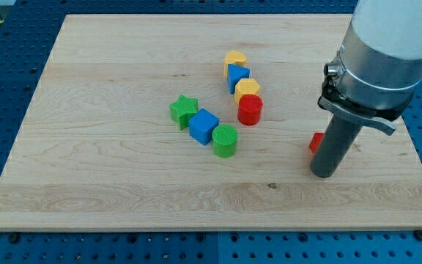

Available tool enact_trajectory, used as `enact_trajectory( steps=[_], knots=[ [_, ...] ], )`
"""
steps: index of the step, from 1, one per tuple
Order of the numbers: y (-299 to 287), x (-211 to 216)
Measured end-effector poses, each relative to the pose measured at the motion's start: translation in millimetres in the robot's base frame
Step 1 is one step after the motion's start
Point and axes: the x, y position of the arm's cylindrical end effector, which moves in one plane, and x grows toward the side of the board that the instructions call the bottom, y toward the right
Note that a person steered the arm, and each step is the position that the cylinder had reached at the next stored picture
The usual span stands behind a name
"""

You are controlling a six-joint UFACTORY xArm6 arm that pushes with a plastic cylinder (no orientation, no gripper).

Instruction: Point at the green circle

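My tip (324, 174) is resting on the board (86, 169) at the view's right side, well apart from the main cluster of blocks. There are no fingers on this rod, so nothing is being clenched or released; it is carrying nothing.

The green circle (225, 139) is sitting near the board's middle, roughly at 9 to 10 o'clock from my tip, with bare wood lying between them. That westward bearing is the relation the coming move is turning on.

Neighbours of the green circle:
- blue cube (204, 125) touching or just beside it at 10 o'clock
- green star (184, 110) beyond the cube, same line
- red cylinder (250, 109) at 1 o'clock, near but apart
- yellow block (247, 88), blue triangle (237, 74) and yellow heart (234, 57) are running up toward 12 o'clock from the red cylinder

A small red block (316, 141) is peeking out just behind the rod, at about 11 o'clock from my tip; its shape is mostly hidden.

Judgement: a straight slide toward 9 o'clock is looking clear, since the circle's near side is facing my tip unobstructed. The risk is overshooting and nudging the circle into the cube.
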Motion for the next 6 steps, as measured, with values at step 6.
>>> enact_trajectory(
  steps=[6],
  knots=[
    [-164.0,-94.2]
  ],
)
